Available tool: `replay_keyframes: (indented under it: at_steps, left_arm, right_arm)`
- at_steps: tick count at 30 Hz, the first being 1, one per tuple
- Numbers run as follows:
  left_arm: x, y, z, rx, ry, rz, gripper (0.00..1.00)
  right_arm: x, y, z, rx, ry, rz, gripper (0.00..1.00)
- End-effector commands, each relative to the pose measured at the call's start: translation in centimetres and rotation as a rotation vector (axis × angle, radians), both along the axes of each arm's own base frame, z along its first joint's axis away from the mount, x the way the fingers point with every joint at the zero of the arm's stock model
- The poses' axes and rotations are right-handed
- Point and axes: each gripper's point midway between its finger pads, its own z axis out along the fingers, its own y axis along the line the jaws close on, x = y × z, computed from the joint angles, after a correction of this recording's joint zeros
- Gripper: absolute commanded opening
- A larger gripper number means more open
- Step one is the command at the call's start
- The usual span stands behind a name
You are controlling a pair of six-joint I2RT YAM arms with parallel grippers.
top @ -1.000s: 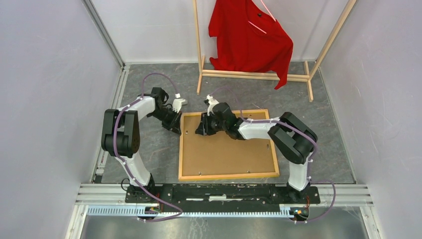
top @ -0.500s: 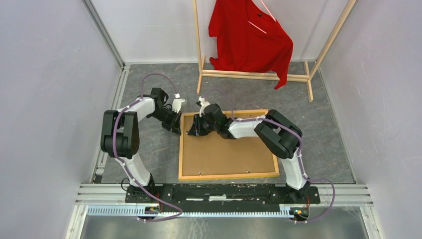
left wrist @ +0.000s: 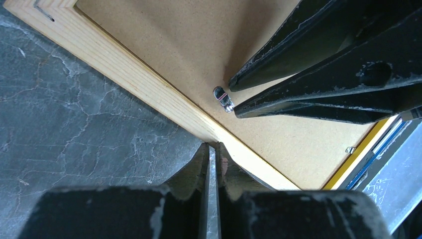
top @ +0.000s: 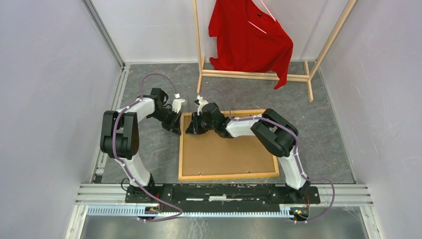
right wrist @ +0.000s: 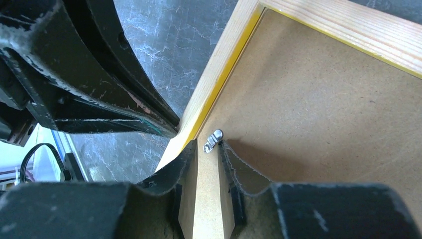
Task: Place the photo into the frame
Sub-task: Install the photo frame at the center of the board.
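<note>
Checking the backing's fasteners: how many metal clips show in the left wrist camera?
2. One clip lies on the backing board beside the right gripper; a second clip sits by the frame's far yellow edge. More may be hidden.

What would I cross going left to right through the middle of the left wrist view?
Grey tabletop → light wood rail of the frame → small metal clip → right gripper's fingers.

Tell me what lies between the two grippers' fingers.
In the left wrist view, the frame's wood rail and a metal clip on the brown backing board separate the left fingers from the right fingers.
</note>
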Motion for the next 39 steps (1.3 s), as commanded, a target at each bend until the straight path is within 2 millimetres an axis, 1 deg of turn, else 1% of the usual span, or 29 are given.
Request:
replay_keyframes:
  at_steps: [1,15,28,39]
  left_arm:
    - [0.8,0.3,-1.0,0.034,-0.044,0.007,0.13]
    - [0.8,0.4,-1.0,0.043,-0.052,0.006,0.12]
    - [0.9,0.6,-0.8,0.053,-0.064,0.003,0.12]
    - [0.9,0.6,-0.6,0.053,-0.069,-0.001,0.12]
  right_arm:
    - [0.0,1.0,-0.2,0.012,-0.007,0.000,0.27]
    - [0.1,1.9,0.1,0.048,0.010,-0.002,0.17]
    - [0.2,2.5,0.0,0.078,0.029,-0.018,0.13]
    - [0.2,2.9,0.7,0.092,0.021,0.002,0.11]
